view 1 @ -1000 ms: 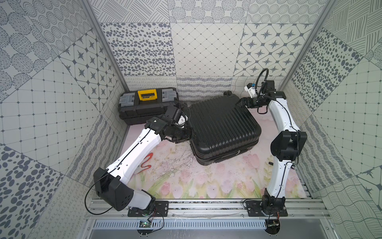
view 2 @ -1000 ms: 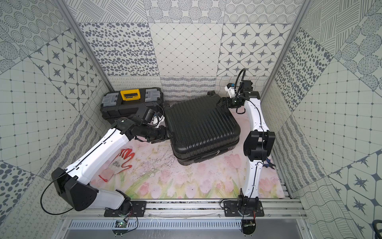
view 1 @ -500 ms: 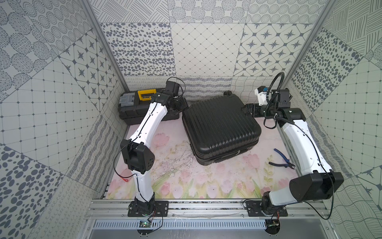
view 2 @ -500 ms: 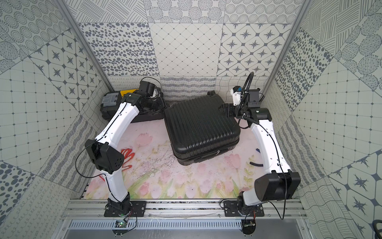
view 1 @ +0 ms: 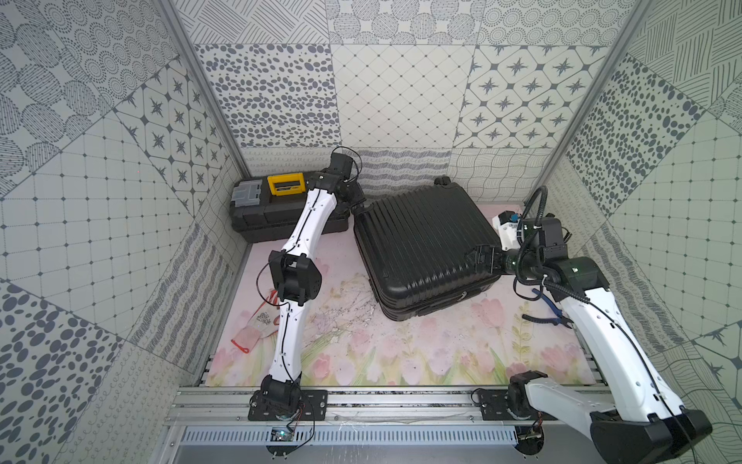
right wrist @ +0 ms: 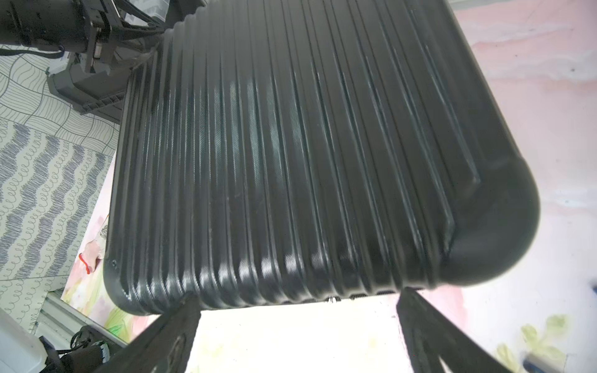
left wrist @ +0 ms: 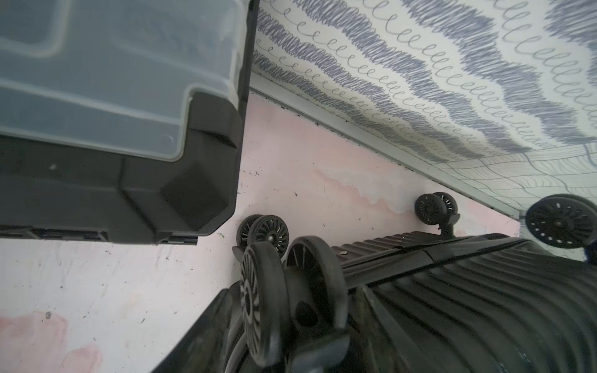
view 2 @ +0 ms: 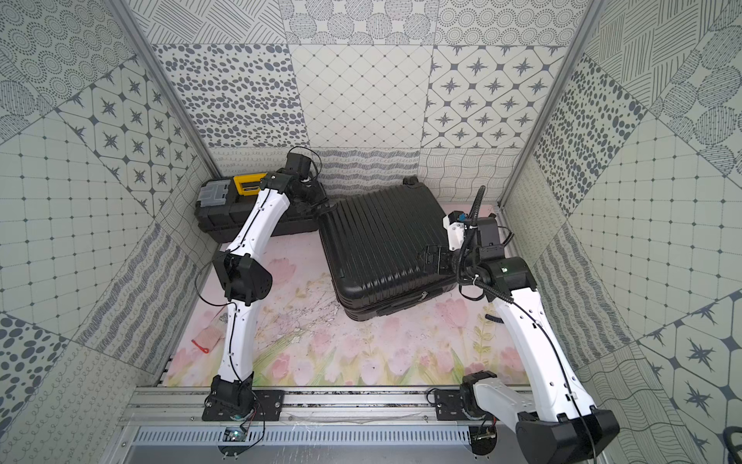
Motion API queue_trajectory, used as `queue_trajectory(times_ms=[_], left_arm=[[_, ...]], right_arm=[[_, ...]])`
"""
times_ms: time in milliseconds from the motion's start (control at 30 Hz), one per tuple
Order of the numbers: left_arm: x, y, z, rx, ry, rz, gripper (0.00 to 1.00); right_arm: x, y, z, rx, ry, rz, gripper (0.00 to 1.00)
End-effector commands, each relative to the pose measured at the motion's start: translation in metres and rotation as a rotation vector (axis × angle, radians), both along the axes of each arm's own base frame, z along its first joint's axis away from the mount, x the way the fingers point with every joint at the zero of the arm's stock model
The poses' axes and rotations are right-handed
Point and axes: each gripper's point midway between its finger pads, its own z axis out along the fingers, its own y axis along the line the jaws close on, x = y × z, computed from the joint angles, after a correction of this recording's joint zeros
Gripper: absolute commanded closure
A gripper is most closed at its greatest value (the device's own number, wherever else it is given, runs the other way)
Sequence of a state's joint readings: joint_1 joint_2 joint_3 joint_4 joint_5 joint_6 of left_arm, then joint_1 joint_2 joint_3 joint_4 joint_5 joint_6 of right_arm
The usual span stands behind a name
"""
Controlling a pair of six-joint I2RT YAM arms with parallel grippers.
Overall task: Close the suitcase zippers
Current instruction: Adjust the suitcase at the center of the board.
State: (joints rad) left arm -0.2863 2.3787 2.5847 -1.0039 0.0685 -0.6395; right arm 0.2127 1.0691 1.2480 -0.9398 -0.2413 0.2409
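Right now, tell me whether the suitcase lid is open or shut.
Shut: the suitcase lies flat, ribbed halves stacked together; no lining shows.

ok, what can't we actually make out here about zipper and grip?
- Zippers: too small in both top views to tell closed or open; far sides hidden by the suitcase shell.
- Left end effector: blurred and cut off at the left wrist view's edge; whether it holds the wheel is unclear.

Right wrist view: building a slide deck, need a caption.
Open right end effector faces the ribbed black suitcase on the floral mat, jaws wide at its edge.
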Motion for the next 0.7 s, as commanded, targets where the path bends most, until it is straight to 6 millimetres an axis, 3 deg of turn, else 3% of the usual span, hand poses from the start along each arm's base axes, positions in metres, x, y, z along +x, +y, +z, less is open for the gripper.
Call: queue_trajectory(times_ms=[0,133,200,333,500,667], left_arm=[[0.011,-0.012,-0.005,-0.042,-0.025,-0.081,0.39],[0.013,-0.018,-0.021,-0.048,-0.003,-0.116,0.41],[0.009,-0.016,-0.033,-0.036,0.036,-0.125,0.48],[-0.007,-0.014,-0.043,-0.019,0.106,-0.152,0.71],[-0.03,-0.006,-0.034,-0.01,0.147,-0.147,0.98],[-0.063,-0.007,-0.03,-0.09,0.222,-0.098,1.0]], right_arm=[[-0.017,-0.007,-0.013,0.002,0.058,-0.05,0.02],[-0.03,-0.012,-0.023,-0.008,0.09,-0.066,0.02],[-0.035,-0.014,-0.027,-0.012,0.103,-0.071,0.02],[-0.045,-0.02,-0.041,-0.034,0.156,-0.097,0.02],[-0.048,-0.018,-0.05,0.031,0.167,-0.14,0.02],[-0.044,-0.007,-0.058,0.111,0.167,-0.134,0.02]])
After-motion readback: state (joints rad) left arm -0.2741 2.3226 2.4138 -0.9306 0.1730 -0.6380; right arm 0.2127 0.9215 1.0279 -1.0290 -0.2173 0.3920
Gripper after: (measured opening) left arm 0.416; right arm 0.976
